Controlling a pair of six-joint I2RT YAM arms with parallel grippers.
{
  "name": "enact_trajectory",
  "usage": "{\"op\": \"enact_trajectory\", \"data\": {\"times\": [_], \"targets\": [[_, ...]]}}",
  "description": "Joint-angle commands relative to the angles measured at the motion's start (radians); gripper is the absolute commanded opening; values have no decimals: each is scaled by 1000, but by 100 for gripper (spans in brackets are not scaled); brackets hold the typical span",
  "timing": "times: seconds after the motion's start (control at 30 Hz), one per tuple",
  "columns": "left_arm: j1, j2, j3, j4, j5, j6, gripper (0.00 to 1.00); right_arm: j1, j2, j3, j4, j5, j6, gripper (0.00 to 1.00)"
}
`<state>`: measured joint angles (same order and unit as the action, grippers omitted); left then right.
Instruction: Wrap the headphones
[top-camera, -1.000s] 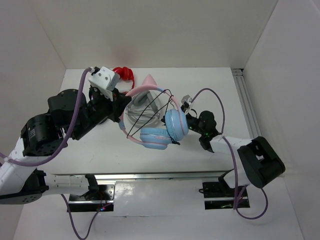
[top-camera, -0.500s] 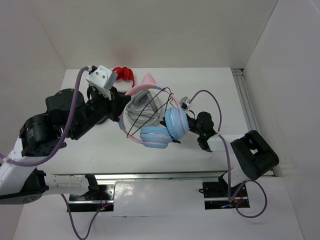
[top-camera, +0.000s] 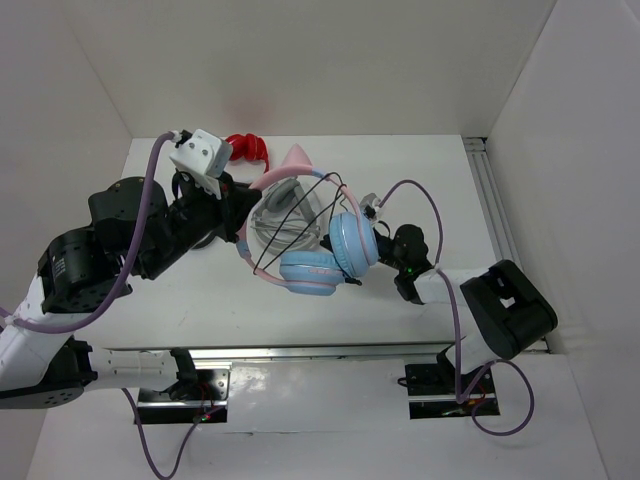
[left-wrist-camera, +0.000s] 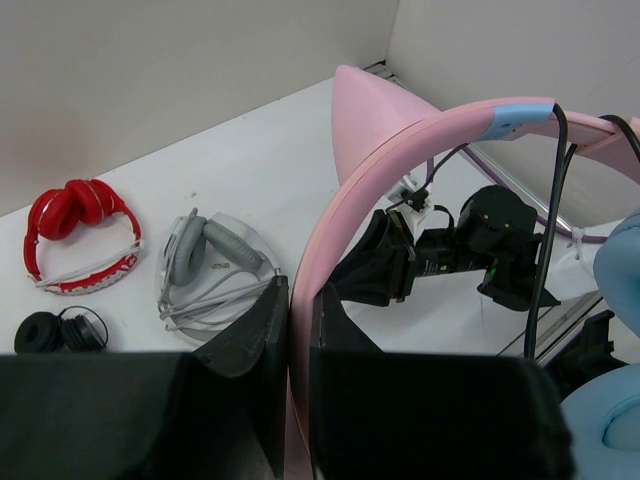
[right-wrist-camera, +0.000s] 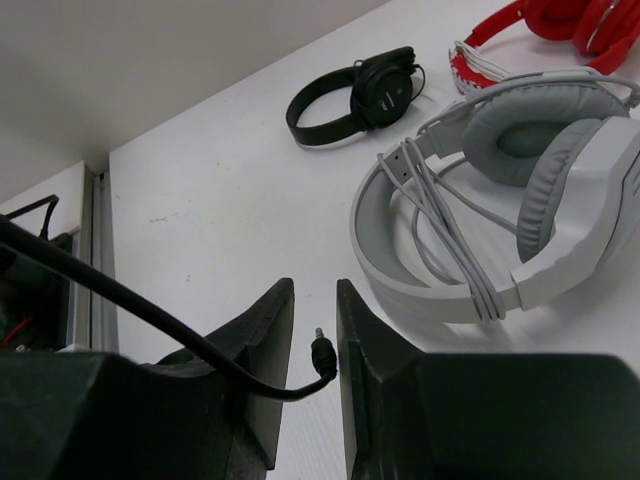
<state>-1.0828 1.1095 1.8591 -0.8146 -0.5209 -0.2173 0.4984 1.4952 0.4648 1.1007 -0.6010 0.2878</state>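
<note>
The headphones (top-camera: 340, 250) hang above the table, with a pink cat-ear headband (left-wrist-camera: 400, 150) and light blue earcups. My left gripper (left-wrist-camera: 298, 290) is shut on the headband low down, and in the top view it (top-camera: 243, 208) sits at the band's left side. The thin black cable (left-wrist-camera: 545, 230) loops several times over the band and cups. My right gripper (right-wrist-camera: 315, 290) stands just right of the earcups (top-camera: 368, 220), slightly open. The cable's end (right-wrist-camera: 120, 295) lies across its left finger. The plug (right-wrist-camera: 322, 355) sits loose in the gap, close to the right finger.
A grey-white pair of headphones (right-wrist-camera: 520, 200) with a bundled cable lies on the table under the held pair. A red pair (top-camera: 248, 148) sits at the back and a small black pair (right-wrist-camera: 360, 95) beside it. A metal rail (top-camera: 495, 210) runs along the right edge.
My right arm has shifted a little left toward the earcups, and its jaws widened briefly and narrowed again. The left arm and the headphones barely moved.
</note>
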Motion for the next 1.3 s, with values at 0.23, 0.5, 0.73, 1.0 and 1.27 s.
{"op": "enact_trajectory", "data": {"times": [0.23, 0.5, 0.73, 1.0, 1.27], "targets": [[-3, -14, 38, 147, -44, -57, 0, 14, 5, -17, 79, -28, -1, 35], [-3, -14, 38, 147, -65, -39, 0, 14, 5, -38, 71, -28, -1, 36], [-3, -14, 38, 147, -65, -39, 0, 14, 5, -48, 80, -28, -1, 23], [-3, -23, 17, 156, -102, -39, 0, 14, -27, -68, 84, 38, 17, 0], [-3, -33, -28, 166, -442, -138, 0, 150, -237, -138, -183, 308, -45, 0]]}}
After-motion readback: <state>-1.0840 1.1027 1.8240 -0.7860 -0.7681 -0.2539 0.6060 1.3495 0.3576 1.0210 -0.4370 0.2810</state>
